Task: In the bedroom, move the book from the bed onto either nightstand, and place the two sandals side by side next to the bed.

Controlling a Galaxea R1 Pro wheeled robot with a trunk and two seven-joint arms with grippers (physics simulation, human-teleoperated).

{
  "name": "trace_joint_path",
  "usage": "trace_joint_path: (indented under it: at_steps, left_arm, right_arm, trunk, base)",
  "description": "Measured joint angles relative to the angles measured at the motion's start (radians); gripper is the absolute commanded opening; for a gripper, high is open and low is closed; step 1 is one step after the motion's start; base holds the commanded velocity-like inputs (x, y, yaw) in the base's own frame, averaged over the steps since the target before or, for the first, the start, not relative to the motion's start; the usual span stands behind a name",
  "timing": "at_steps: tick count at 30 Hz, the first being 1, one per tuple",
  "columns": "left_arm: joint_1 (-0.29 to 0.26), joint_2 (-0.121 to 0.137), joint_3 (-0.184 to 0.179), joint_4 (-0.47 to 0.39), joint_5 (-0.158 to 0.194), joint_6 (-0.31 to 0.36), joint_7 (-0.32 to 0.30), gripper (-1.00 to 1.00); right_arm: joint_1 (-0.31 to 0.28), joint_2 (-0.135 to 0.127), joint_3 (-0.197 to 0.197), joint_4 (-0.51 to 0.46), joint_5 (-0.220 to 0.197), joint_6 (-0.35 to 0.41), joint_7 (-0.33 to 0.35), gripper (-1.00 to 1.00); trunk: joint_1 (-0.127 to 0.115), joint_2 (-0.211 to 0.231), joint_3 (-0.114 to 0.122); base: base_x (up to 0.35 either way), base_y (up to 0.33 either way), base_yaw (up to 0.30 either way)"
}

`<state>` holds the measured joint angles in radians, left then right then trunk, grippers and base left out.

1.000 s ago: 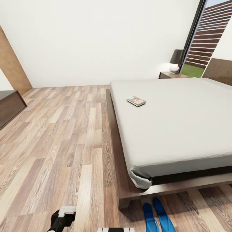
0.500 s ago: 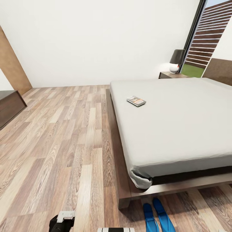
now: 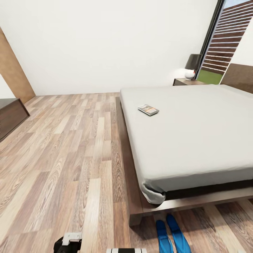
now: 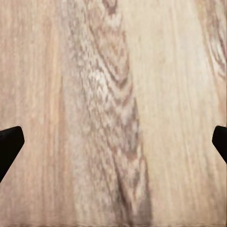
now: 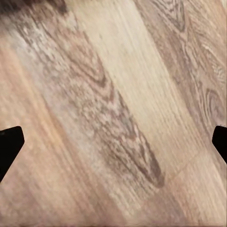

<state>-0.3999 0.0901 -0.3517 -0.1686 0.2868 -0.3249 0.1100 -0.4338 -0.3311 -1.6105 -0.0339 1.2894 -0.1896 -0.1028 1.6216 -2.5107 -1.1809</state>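
Low, left gripper [image 4: 113, 142] spread over floor [image 4: 113, 94], right gripper [image 5: 113, 142] likewise

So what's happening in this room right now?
A robot stands at the foot corner of the bed, holding nothing. The book lies on the mattress, not yet moved to the nightstand by the window. The two blue sandals sit side by side on the floor at the bed's foot. Both wrist cameras look down at bare planks, with the fingers of the left gripper and right gripper spread open.
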Motion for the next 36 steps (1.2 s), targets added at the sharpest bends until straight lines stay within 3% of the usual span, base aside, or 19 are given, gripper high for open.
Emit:
trace_joint_path:
  at_steps: [22, 31, 36]
  left_arm:
    - [0.019, 0.000, 0.000, 0.000, 0.001, -0.002, 0.000, 1.00]
    - [0.020, 0.000, 0.000, -0.001, 0.002, -0.002, 0.000, 1.00]
    - [0.020, 0.000, 0.000, -0.001, 0.002, -0.002, 0.000, 1.00]
  right_arm:
    - [0.004, 0.005, 0.001, 0.008, 0.005, 0.000, 0.000, 1.00]
    - [0.004, 0.069, 0.008, -0.004, 0.013, 0.001, -0.002, 1.00]
    - [0.004, 0.086, 0.011, -0.011, 0.014, 0.001, -0.003, 1.00]
  trunk:
    - [0.000, 0.000, 0.000]
    - [0.000, 0.000, -0.002]
    - [0.000, 0.000, -0.005]
  base:
    - [-0.107, 0.045, 0.007]
    - [-0.014, 0.035, 0.195]
    - [-0.003, 0.064, 0.253]
